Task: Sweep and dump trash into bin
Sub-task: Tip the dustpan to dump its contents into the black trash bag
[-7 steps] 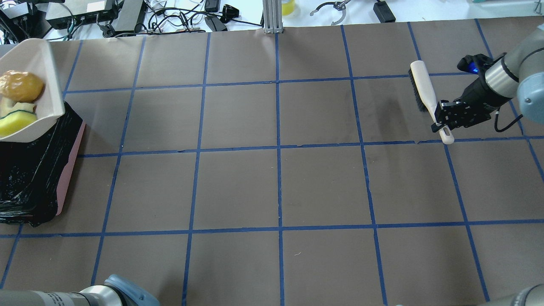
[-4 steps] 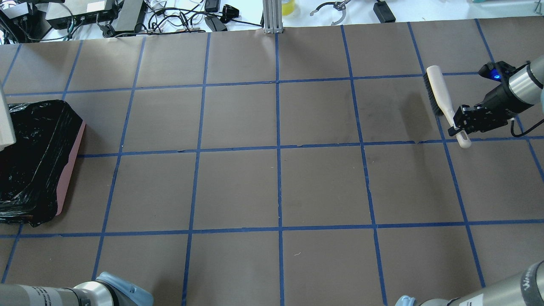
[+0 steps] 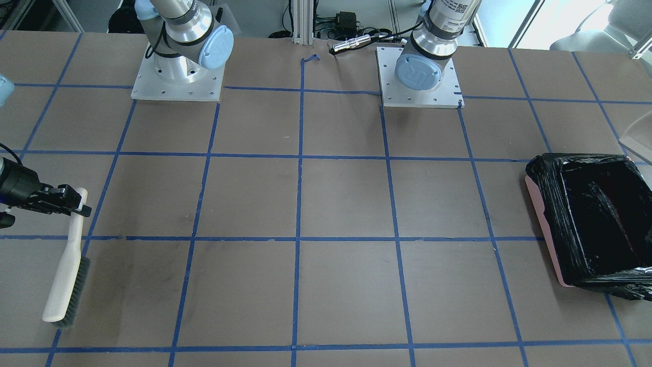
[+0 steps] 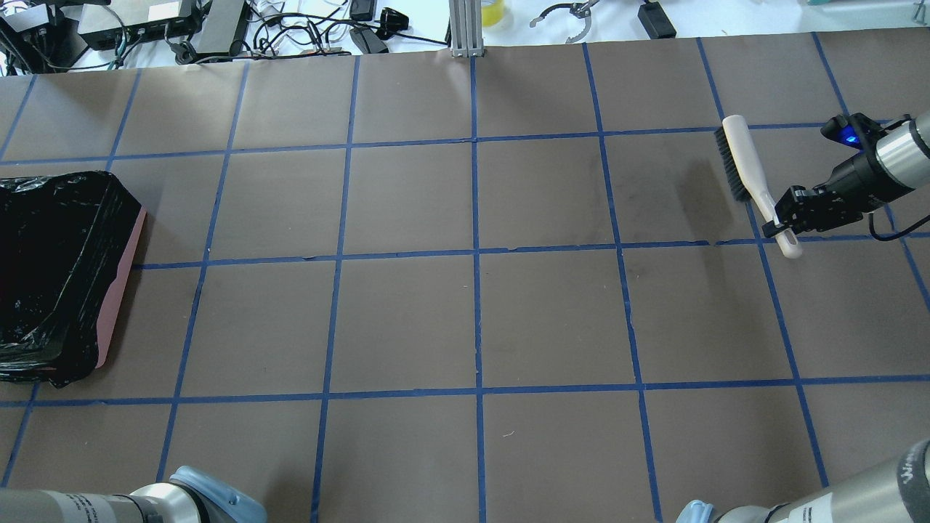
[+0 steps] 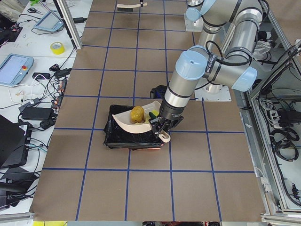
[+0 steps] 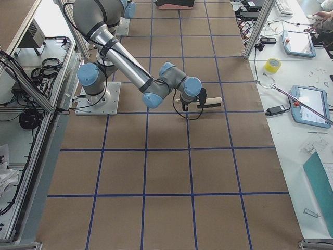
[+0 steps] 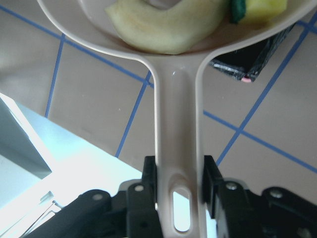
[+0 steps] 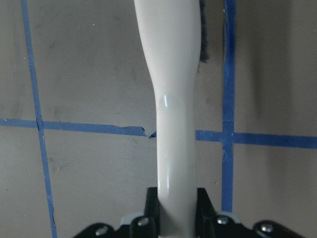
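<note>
My left gripper is shut on the handle of the beige dustpan and holds it above the bin. In the pan lie the tan lump, the pale crescent and the yellow-and-green sponge. The pink bin with its black bag stands at the table's left end and looks empty. The dustpan is outside the overhead view. My right gripper is shut on the handle of the beige hand brush at the far right, and the brush is just above the table.
The two arm bases stand on plates at the near table edge. A metal post and cables and electronics lie beyond the far edge. Brown paper with blue tape lines covers the table.
The dustpan with the trash has left the overhead view to the left, so the bin's top now shows. My right gripper has carried the brush a little to the right.
</note>
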Tool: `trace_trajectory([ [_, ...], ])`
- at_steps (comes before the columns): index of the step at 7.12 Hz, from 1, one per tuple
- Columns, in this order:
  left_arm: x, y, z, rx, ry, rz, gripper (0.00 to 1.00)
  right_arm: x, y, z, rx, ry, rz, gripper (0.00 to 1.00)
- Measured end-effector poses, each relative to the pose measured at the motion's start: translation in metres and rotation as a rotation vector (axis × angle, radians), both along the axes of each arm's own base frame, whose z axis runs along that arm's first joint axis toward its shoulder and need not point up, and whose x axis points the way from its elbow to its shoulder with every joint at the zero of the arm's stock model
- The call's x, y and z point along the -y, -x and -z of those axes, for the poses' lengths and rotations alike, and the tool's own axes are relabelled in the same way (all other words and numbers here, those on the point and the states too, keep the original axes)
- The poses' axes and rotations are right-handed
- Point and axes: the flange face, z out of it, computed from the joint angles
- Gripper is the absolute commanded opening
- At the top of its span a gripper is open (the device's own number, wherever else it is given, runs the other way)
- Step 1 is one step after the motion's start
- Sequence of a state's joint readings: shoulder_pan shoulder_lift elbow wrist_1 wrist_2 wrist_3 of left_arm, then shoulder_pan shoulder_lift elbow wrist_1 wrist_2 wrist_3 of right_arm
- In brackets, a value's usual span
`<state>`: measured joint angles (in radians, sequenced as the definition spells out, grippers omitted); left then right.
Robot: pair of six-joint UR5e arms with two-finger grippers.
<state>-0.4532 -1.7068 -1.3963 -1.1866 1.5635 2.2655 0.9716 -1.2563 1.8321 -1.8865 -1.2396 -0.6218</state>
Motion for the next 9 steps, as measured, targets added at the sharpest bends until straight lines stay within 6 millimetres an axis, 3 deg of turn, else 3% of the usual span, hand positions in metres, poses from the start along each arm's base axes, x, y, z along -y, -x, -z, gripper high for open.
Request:
trace_trajectory([
  [3,0.043,0.038,-0.030,0.311,-0.096,0.089,0.00,-0.005,0.000,0.007,0.021,-0.010,0.006,0.00],
  [6,0.071,0.072,-0.054,0.518,-0.099,0.170,0.00,-0.011,0.000,0.013,0.030,-0.024,0.017,0.00],
  [7,0.086,0.092,-0.066,0.616,-0.079,0.250,0.00,-0.013,0.000,0.016,0.034,-0.029,0.019,0.00],
  [9,0.132,0.165,-0.078,0.774,-0.011,0.459,0.00,-0.015,0.001,0.018,0.033,-0.032,0.020,0.00],
])
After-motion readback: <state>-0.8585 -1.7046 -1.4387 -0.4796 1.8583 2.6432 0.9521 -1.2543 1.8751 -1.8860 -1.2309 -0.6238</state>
